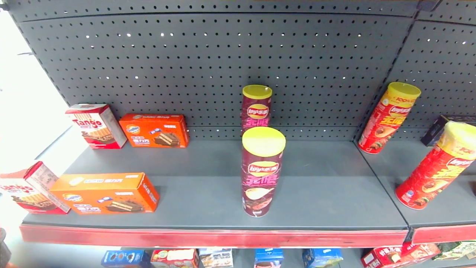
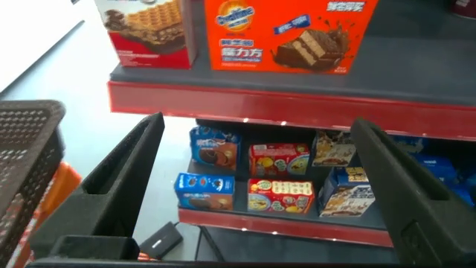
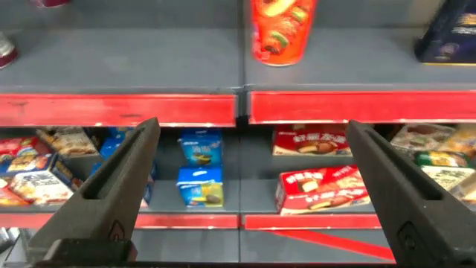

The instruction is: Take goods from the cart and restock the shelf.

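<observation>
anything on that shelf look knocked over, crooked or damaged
Nothing stands out. Both purple cans stand upright, one behind the other. The red cans seem to lean at the head view's edge, but the right wrist view shows one standing straight. The boxes look intact.

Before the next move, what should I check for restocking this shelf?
1. Left gripper open and empty: ok.
2. Right gripper open and empty: ok.
3. Free space on the shelf to the right of the front can: ok.
4. Front can standing upright: ok.
5. Goods in the basket beside the left gripper: cannot tell.
</observation>
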`<state>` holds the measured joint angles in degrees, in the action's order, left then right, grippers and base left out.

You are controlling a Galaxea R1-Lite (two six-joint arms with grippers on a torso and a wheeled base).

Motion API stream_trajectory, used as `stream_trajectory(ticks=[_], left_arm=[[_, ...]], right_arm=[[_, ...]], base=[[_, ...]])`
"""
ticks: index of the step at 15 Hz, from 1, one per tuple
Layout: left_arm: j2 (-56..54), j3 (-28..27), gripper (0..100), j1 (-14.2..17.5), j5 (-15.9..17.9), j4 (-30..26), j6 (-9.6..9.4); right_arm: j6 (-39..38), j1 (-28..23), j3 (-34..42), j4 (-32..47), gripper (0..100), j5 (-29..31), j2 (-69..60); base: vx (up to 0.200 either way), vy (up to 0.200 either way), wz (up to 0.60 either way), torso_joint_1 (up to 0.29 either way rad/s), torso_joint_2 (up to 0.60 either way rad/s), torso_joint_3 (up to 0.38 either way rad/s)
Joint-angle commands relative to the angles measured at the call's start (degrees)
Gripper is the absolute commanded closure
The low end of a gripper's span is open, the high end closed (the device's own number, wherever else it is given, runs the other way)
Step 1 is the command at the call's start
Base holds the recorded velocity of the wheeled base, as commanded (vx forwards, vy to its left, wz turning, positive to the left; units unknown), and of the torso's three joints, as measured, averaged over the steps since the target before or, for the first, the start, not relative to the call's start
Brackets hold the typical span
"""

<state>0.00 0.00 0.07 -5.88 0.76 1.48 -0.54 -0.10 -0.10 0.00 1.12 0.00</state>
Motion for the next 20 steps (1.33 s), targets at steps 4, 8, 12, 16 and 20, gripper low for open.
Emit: stream_trajectory(ticks=[4, 8, 12, 16, 20], left_arm=[[0.00, 0.00, 0, 0.01, -0.01, 0.04, 0.02], [0.00, 0.00, 0, 0.01, -0.01, 0.04, 0.02], [0.00, 0.00, 0, 0.01, -0.01, 0.04, 0.02], [0.00, 0.00, 0, 0.01, -0.01, 0.04, 0.02], [0.00, 0.00, 0, 0.01, 0.08, 0.04, -0.07]], right_arm=[[0.01, 0.01, 0.01, -0.09, 0, 0.02, 0.09], [0.01, -0.08, 0.01, 0.00, 0, 0.02, 0.09], [0.01, -0.08, 0.01, 0.00, 0, 0.02, 0.09], [0.01, -0.08, 0.01, -0.09, 0, 0.02, 0.09], [0.01, -0.08, 0.01, 0.00, 0, 0.02, 0.09]], base=[[0.000, 0.000, 0.00, 0.000, 0.00, 0.000], [0.000, 0.000, 0.00, 0.000, 0.00, 0.000], [0.000, 0.000, 0.00, 0.000, 0.00, 0.000], [0.000, 0.000, 0.00, 0.000, 0.00, 0.000], [0.000, 0.000, 0.00, 0.000, 0.00, 0.000]])
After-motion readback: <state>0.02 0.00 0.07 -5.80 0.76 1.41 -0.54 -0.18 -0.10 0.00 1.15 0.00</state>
